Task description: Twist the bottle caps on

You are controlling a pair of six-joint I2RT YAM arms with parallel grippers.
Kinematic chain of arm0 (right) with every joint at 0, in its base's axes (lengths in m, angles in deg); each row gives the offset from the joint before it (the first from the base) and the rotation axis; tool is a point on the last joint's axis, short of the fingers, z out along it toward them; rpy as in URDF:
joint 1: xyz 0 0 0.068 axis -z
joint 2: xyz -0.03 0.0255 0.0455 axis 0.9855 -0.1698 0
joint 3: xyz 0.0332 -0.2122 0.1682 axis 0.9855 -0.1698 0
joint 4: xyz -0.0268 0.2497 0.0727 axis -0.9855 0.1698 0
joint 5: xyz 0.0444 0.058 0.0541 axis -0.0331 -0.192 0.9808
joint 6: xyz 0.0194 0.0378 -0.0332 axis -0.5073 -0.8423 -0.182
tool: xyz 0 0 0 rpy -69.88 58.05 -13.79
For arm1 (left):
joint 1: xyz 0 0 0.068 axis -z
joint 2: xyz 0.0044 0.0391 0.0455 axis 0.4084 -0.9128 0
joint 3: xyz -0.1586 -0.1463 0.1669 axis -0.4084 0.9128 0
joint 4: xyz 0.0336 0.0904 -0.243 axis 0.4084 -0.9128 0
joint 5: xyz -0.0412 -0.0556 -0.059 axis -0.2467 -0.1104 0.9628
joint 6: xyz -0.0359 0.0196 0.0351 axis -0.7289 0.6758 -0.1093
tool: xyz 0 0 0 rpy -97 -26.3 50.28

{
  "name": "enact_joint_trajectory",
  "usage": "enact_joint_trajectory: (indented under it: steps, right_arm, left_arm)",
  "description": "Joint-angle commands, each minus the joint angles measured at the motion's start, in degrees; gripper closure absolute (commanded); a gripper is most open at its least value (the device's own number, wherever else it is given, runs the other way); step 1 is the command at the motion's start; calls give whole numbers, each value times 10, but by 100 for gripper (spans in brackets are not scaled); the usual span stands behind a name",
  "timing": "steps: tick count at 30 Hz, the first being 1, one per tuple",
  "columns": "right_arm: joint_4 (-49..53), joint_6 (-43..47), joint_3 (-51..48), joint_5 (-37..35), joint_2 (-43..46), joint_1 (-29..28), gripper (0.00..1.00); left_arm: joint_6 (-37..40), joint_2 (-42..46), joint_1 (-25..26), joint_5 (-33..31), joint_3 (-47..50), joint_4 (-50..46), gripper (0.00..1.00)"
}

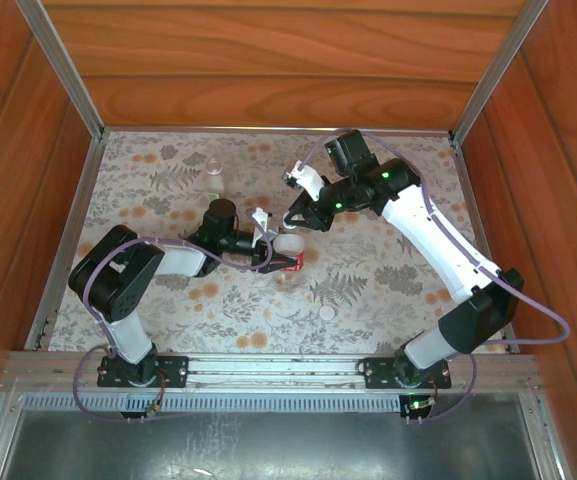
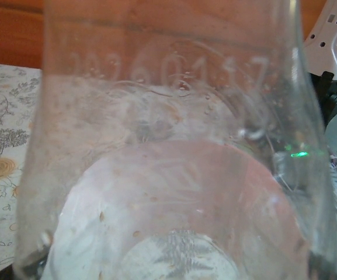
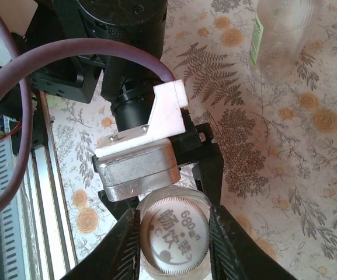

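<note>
My left gripper (image 1: 271, 250) is shut on the clear red-label bottle (image 1: 290, 262) at the middle of the cloth. That bottle's wall (image 2: 168, 175) sits right against the left wrist camera. On the bottle's mouth lies a white ribbed cap (image 3: 174, 241) with printed characters. My right gripper (image 3: 174, 248) comes down from above and is shut on that cap, one finger (image 3: 126, 245) touching each side of its rim. The second cap (image 1: 327, 313) lies loose on the cloth nearer the front. At the back left the greenish-label bottle (image 1: 213, 178) stands upright and uncapped, and its label (image 3: 256, 41) shows in the right wrist view.
A flowered cloth (image 1: 388, 270) covers the table, with wooden walls (image 1: 268, 70) at the back and sides. A metal rail (image 1: 268, 370) runs along the near edge. The left arm's purple cable (image 3: 34, 64) loops close to the right gripper.
</note>
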Motion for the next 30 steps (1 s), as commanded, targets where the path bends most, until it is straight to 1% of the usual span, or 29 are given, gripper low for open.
enact_joint_trajectory:
  steps: [1, 3, 5, 7, 8, 9, 13, 15, 17, 19, 21, 23, 25, 26, 27, 28, 29, 30]
  right_arm:
    - [24, -7, 8, 15, -9, 1, 73]
    - [11, -31, 1, 3, -8, 0, 72]
    - [-19, -79, -12, -31, -6, -1, 72]
    - [-70, -163, -35, -93, -6, -3, 74]
    - [-88, -200, -42, -129, -6, -5, 78]
    - [-109, -242, -53, -161, -6, -9, 79]
    - [-140, -360, -68, -279, -16, -49, 77]
    - [-154, -432, -74, -367, -23, -78, 77]
    - [-171, -501, -83, -412, -31, -92, 77]
    - [-205, -540, -99, -454, -41, -108, 78]
    - [-228, -571, -108, -490, -52, -115, 78]
    - [-236, -583, -109, -512, -66, -119, 77]
    - [-242, -580, -105, -519, -69, -120, 76]
    - [-246, -570, -105, -515, -66, -120, 73]
    - [-261, -542, -106, -505, -57, -118, 69]
    - [-281, -509, -110, -481, -43, -114, 61]
    - [-290, -483, -109, -463, -32, -110, 57]
    - [-298, -450, -105, -433, -20, -103, 53]
  left_arm:
    - [-17, 1, -2, -30, -9, 3, 39]
    - [-27, 5, -2, -78, -12, 4, 39]
    - [-46, 7, -1, -153, -17, 3, 39]
    - [-57, 8, 0, -240, -26, 3, 39]
    - [-61, 6, 3, -280, -31, 4, 39]
    - [-61, 5, 5, -318, -36, 3, 39]
    - [-59, -7, 25, -482, -64, 3, 39]
    - [-55, -12, 41, -558, -76, 3, 39]
    - [-45, -16, 60, -616, -88, 3, 40]
    - [-31, -22, 82, -681, -100, 3, 40]
    - [-24, -30, 98, -725, -109, 4, 40]
    - [-31, -35, 104, -736, -115, 3, 41]
    - [-42, -32, 105, -722, -113, 3, 41]
    - [-43, -30, 105, -712, -110, 3, 41]
    - [-42, -27, 103, -697, -106, 3, 41]
    - [-40, -26, 101, -686, -100, 3, 41]
    - [-39, -23, 99, -676, -95, 4, 41]
    - [-39, -23, 93, -651, -89, 4, 41]
